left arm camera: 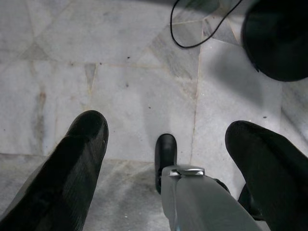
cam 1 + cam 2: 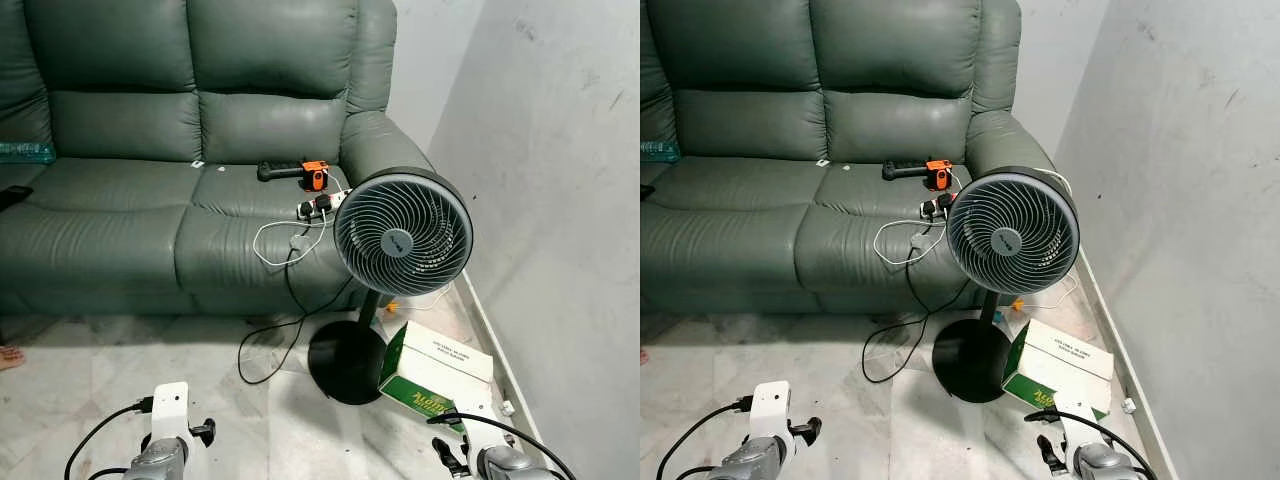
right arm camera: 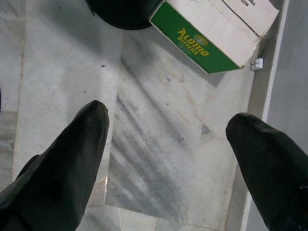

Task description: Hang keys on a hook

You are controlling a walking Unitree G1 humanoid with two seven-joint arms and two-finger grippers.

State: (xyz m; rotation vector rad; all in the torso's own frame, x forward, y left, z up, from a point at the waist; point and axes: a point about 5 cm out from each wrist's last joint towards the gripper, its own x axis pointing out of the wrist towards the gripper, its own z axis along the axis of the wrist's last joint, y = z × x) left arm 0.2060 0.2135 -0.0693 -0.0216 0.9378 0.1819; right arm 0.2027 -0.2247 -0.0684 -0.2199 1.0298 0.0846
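Though its left end runs out of frame, a dark green leather sofa (image 2: 170, 170) takes up most of the head views, set against a grey wall (image 2: 560, 170) on the right. Before its right armrest stands a black pedestal fan (image 2: 403, 232), whose round base (image 2: 347, 362) sits on the pale marble floor (image 2: 130, 360); the thin pole between head and base is partly lost in shadow. Beside the base lies a green and white cardboard box (image 2: 435, 372), tilted, with "Alomo Bitters" legible in the right wrist view and its far end cut off there. On the seat cushion rest a black and orange tool (image 2: 300, 173), a power strip (image 2: 318, 208) half hidden by the fan's rim, and a white cable (image 2: 285, 240) looped over the cushion edge, while a black cord (image 2: 270, 335) trails down to the floor. A clear bottle (image 2: 25, 152) at the sofa's far left is cropped. Keys and hook cannot be made out anywhere in these views. Low at the frame's bottom edge the silver arms are cut off; the left gripper (image 1: 166, 144) hangs over bare marble with fingers spread wide, holding nothing, and the right gripper (image 3: 168, 144) is likewise spread apart and empty above the floor near the box.
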